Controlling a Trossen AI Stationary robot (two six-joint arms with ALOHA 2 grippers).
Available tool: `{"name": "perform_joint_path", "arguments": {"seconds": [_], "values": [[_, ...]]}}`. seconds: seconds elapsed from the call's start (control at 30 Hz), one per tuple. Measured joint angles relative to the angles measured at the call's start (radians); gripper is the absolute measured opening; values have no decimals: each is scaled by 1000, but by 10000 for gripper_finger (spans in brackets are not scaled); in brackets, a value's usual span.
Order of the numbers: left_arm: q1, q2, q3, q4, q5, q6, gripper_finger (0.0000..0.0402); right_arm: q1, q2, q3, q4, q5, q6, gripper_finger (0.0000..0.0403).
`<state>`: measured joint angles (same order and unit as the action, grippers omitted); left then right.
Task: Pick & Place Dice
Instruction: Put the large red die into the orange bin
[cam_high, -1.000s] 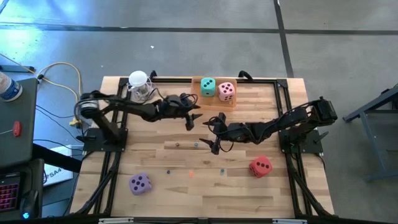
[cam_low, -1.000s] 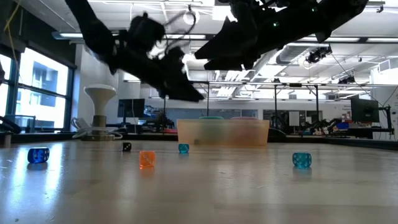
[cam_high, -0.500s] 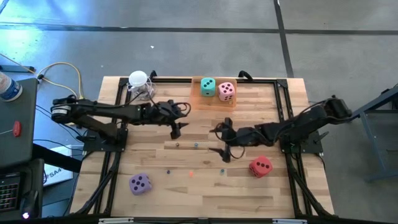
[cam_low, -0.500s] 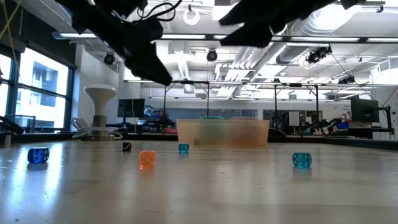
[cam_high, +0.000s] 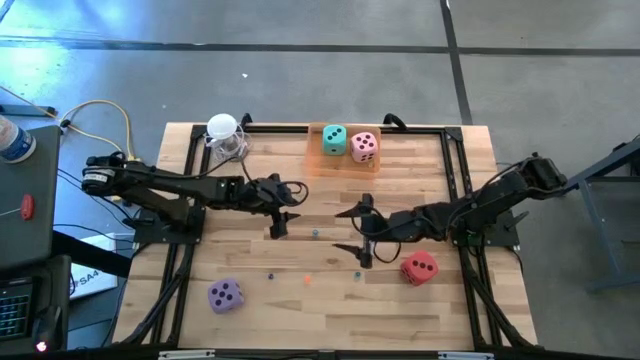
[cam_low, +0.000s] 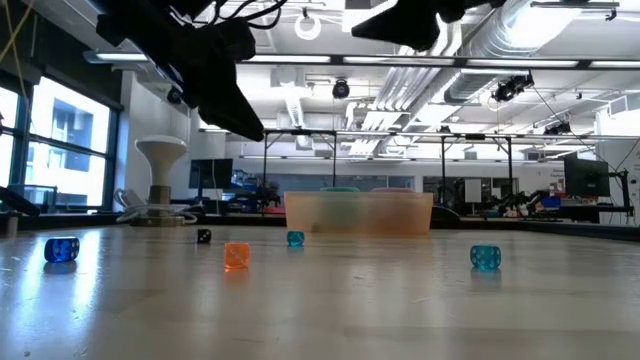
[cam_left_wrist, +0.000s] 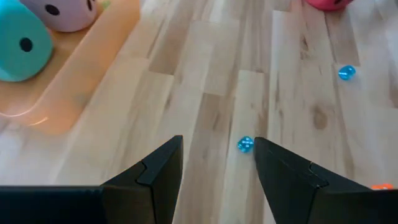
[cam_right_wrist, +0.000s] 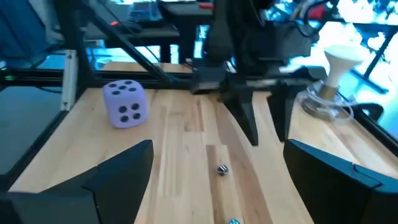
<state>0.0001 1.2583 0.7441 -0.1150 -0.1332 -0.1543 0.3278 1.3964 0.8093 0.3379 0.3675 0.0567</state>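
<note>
Purple die (cam_high: 225, 294) sits near the counter's (cam_high: 260, 320) front-left edge, bare wood around it; left gripper (cam_high: 279, 213) hovers mid-counter, jaws parted, empty; teal die (cam_high: 334, 139) and pink die (cam_high: 364, 147) fill the back-edge tray (cam_high: 316, 150); right gripper (cam_high: 352, 230), jaws wide, empty, beside the red die (cam_high: 419, 267); all soft, dark-pipped.
</note>
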Motion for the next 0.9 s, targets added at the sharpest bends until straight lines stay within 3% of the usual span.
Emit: {"name": "perform_joint_path", "arguments": {"seconds": [0.27, 0.37, 0.53, 0.63, 0.73, 0.9], "values": [[-40, 0, 0, -19, 0, -4, 188, 38, 0, 0, 15, -122, -38, 353], [-52, 0, 0, -23, -1, -4, 188, 31, -5, 0, 13, -109, 11, 353], [-62, 0, 0, -69, -2, -26, 188, 67, -89, 1, -84, -67, -83, 353], [-64, 0, 0, -106, -3, -28, 188, 114, -150, 30, -288, 89, -22, 353], [-64, 0, 0, -119, -3, -30, 189, 160, -172, 127, -649, 231, 163, 353], [-62, 0, 0, -118, -3, -22, 189, 191, -129, 322, -1216, 184, 625, 353]]}}
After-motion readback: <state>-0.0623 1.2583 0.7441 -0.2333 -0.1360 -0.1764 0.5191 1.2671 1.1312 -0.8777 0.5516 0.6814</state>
